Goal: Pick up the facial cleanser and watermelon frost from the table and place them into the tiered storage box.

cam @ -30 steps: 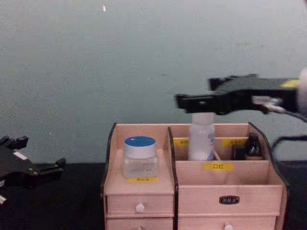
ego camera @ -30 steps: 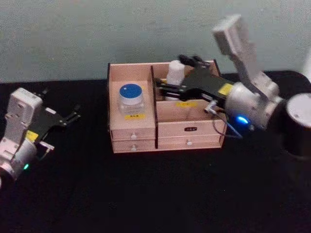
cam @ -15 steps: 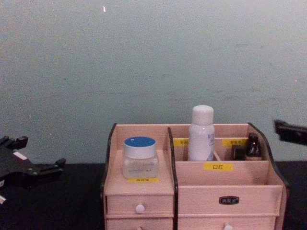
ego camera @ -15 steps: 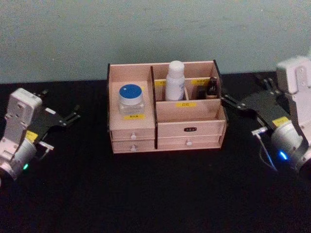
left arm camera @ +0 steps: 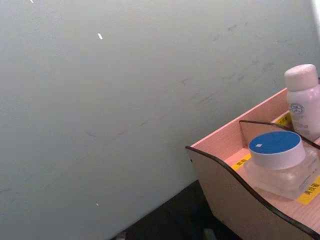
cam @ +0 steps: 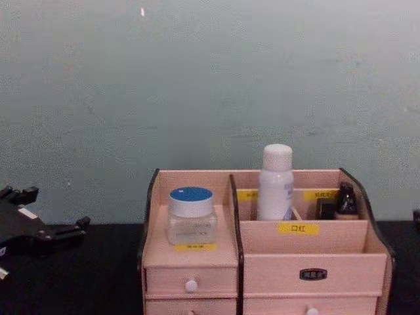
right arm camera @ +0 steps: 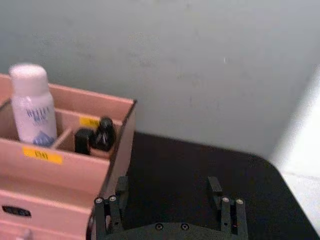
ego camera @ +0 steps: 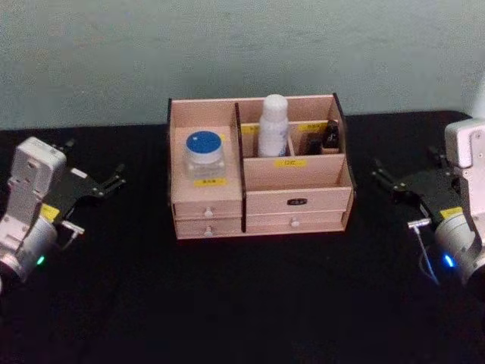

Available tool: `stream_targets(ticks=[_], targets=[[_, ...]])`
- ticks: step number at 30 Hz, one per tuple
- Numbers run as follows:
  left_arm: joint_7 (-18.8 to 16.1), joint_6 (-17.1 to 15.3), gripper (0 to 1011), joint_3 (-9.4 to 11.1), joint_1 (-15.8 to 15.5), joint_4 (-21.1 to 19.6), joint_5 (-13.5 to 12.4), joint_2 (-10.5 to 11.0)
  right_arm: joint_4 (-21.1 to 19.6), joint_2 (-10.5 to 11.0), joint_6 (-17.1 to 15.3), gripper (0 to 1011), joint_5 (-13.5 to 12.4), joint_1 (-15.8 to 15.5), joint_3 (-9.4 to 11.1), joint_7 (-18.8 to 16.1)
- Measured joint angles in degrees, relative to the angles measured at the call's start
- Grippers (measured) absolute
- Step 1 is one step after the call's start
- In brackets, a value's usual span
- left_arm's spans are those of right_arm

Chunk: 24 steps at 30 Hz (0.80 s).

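Observation:
The tiered storage box (ego camera: 265, 202) (cam: 275, 266) stands at the table's middle back. A blue-lidded jar (ego camera: 203, 152) (left arm camera: 277, 160) sits on its left step. A white bottle (ego camera: 273, 125) (right arm camera: 34, 107) stands upright in a back compartment. I cannot tell which is the facial cleanser and which the watermelon frost. My left gripper (ego camera: 115, 179) rests open at the far left, well clear of the box. To the right of the box my right gripper (ego camera: 405, 164) (right arm camera: 167, 192) is open and holds nothing.
Small dark bottles (ego camera: 331, 135) (right arm camera: 104, 135) stand in the box's back right compartment. The black table (ego camera: 250, 303) reaches the pale wall behind the box. A wide bare stretch of it lies in front of the box.
The right gripper let go of the white bottle in the back compartment, then drew back to the right and down beside the box. The left arm has not moved.

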<state>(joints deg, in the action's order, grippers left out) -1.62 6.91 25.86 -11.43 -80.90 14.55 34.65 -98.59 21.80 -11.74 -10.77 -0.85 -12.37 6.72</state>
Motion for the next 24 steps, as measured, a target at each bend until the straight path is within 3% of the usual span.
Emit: stream_targets(ticks=[13, 24], targets=[[0.00, 0.00, 1001, 0.00, 0.00, 0.00, 0.00, 0.00, 3.65, -2.12, -3.69, 1000, -0.21, 0.94, 0.76, -2.26], [0.00, 0.00, 1001, 0.00, 0.00, 0.00, 0.00, 0.00, 3.61, -2.04, -3.62, 1000, -0.17, 0.93, 0.72, -2.23]])
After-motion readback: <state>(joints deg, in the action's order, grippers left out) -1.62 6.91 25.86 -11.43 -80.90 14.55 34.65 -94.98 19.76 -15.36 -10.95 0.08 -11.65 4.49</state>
